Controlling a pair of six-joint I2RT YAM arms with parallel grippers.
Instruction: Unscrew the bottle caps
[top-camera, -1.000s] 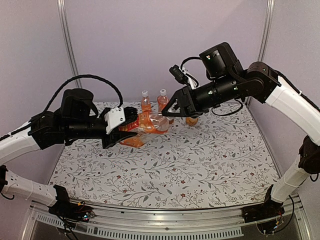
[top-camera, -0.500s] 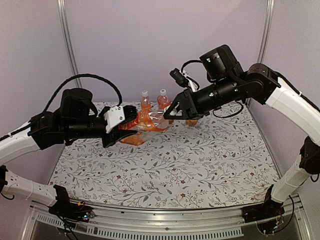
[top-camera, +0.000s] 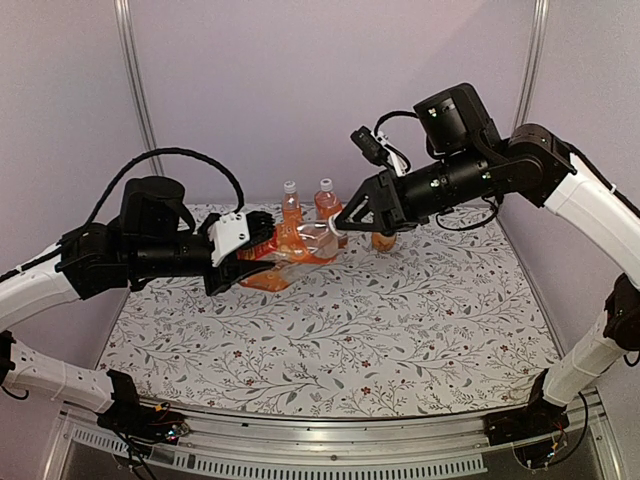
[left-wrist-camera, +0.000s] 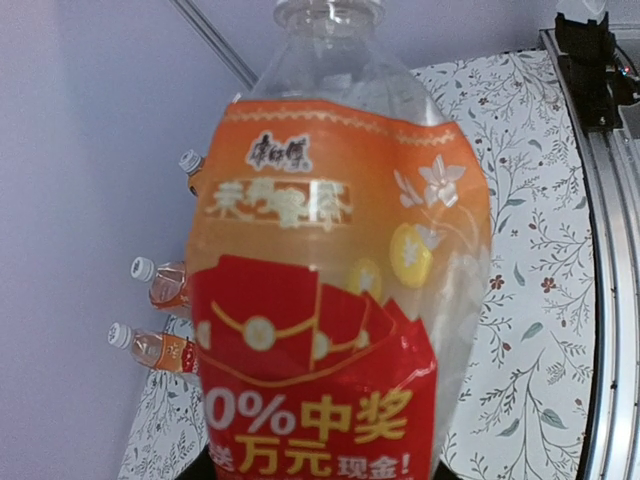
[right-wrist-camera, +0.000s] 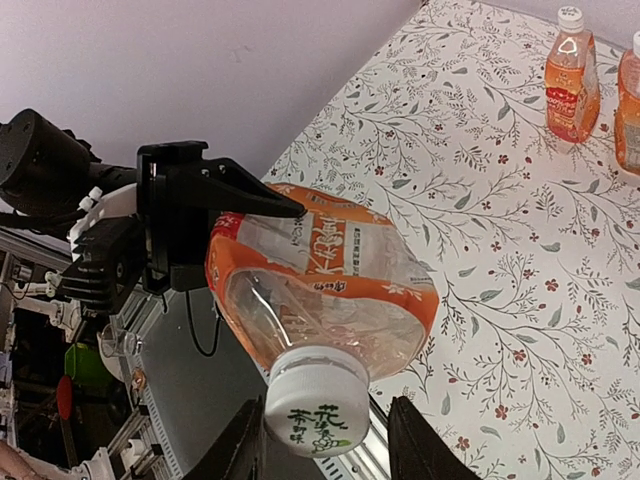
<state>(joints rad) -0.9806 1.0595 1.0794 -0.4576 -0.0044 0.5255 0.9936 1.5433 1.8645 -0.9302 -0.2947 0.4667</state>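
My left gripper (top-camera: 262, 250) is shut on the base of an orange-labelled clear bottle (top-camera: 296, 243) and holds it on its side above the table. In the left wrist view the bottle (left-wrist-camera: 330, 270) fills the frame and hides the fingers. Its white cap (right-wrist-camera: 316, 402) points at my right gripper (right-wrist-camera: 325, 428). The jaws stand open on either side of the cap, the left finger (right-wrist-camera: 243, 445) close against it and the right finger (right-wrist-camera: 418, 440) a small gap away. In the top view the right gripper (top-camera: 338, 226) sits at the bottle's neck.
Two capped bottles of orange drink (top-camera: 290, 203) (top-camera: 326, 198) stand at the back of the flowered table (top-camera: 400, 330). A third bottle (top-camera: 382, 241) shows partly behind the right arm. The metal rail (top-camera: 330, 430) runs along the near edge.
The right arm's wrist has lifted and shifted slightly to the right, its fingers staying at the cap. The left arm and the bottle have not moved.
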